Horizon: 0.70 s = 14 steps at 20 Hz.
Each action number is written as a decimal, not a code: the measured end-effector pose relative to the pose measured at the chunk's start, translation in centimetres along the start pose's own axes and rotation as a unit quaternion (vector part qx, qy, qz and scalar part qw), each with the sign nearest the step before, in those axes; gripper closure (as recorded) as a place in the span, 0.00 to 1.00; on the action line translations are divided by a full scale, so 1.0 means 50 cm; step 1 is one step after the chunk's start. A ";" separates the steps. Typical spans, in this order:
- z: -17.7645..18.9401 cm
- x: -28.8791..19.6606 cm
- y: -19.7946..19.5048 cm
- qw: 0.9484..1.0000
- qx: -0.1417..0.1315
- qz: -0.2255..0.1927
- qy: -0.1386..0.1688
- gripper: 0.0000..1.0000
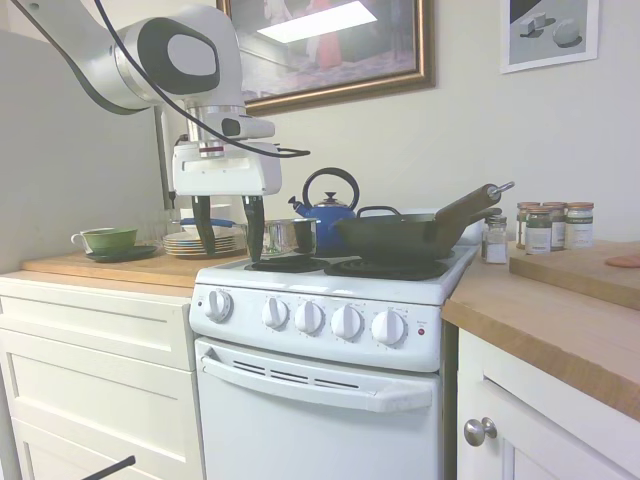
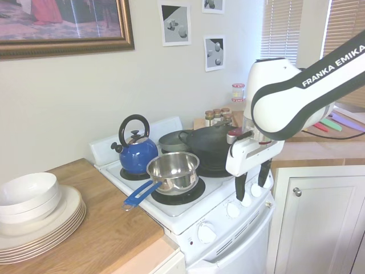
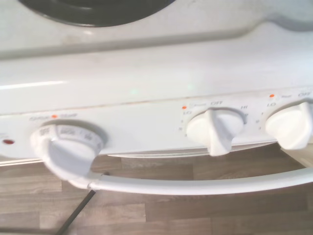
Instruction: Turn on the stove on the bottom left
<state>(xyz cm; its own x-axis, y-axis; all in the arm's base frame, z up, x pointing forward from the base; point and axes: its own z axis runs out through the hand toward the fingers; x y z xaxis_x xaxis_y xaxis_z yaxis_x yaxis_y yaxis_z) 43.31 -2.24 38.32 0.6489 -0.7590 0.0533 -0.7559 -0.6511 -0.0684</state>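
Note:
The white stove has a row of round white knobs on its front panel and a small red light at the right end. My gripper hangs open above the front left corner of the stove, over the leftmost knob, touching nothing. From the other side the gripper shows just above and in front of the knob row. The wrist view looks down on a large dial knob, two smaller knobs and the oven-door handle.
On the burners stand a blue kettle, a steel saucepan with a blue handle and a black pan. Plates and a bowl sit on the left counter, spice jars on the right one.

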 end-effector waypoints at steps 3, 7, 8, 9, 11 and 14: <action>0.012 0.019 -0.003 1.000 -0.001 0.006 -0.003 0.00; 0.035 0.045 -0.007 1.000 -0.007 0.014 -0.010 0.00; 0.041 0.052 -0.007 1.000 -0.008 0.016 -0.012 0.00; 0.047 0.059 -0.009 1.000 -0.010 0.018 -0.014 0.00; 0.056 0.071 -0.013 1.000 -0.012 0.021 -0.017 0.00; 0.066 0.086 -0.018 0.999 -0.015 0.024 -0.020 1.00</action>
<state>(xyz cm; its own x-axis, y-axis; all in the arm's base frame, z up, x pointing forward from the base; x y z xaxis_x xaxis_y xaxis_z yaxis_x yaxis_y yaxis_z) 47.08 -4.92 35.32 0.6138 -0.7894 0.0112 -0.7885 -0.6137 -0.0406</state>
